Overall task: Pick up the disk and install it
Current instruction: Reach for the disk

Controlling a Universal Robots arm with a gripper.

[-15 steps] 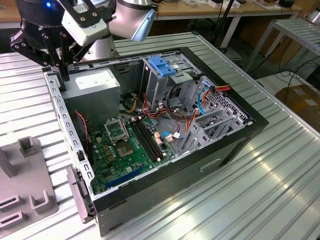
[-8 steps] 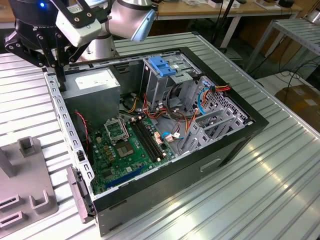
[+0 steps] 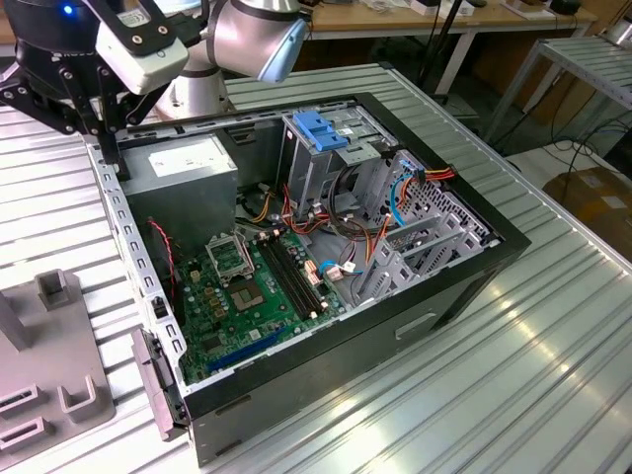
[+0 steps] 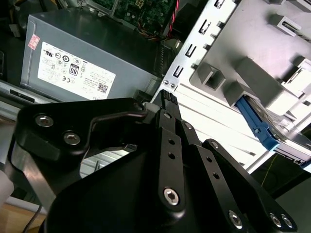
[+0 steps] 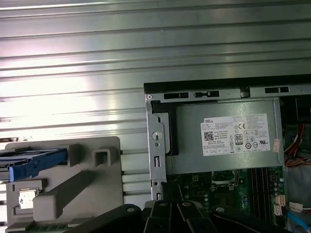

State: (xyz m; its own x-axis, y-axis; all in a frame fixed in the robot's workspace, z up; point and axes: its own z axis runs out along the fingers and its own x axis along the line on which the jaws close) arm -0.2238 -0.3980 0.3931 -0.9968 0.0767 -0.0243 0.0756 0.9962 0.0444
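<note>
The disk (image 4: 256, 120) is a silver-grey drive with a blue plastic bracket, and it stands on edge in a grey plastic holder (image 4: 252, 43) on the table beside the computer case. In the first wrist view, the disk (image 5: 35, 163) shows its blue bracket at the holder's (image 5: 92, 179) end. My gripper (image 4: 167, 97) is shut with nothing in it. It hangs over the case's corner by the power supply, apart from the disk. In the exterior view, the gripper (image 3: 115, 158) is at the case's (image 3: 296, 370) far corner on the exterior view's left.
Inside the open case are a large grey power supply box (image 3: 188, 166) with a white sticker, a green motherboard (image 3: 257, 286), loose cables, and an upright metal cage with a blue handle (image 3: 321, 128). The case and the grey holder (image 3: 44, 365) rest on a ribbed metal table (image 3: 513, 375).
</note>
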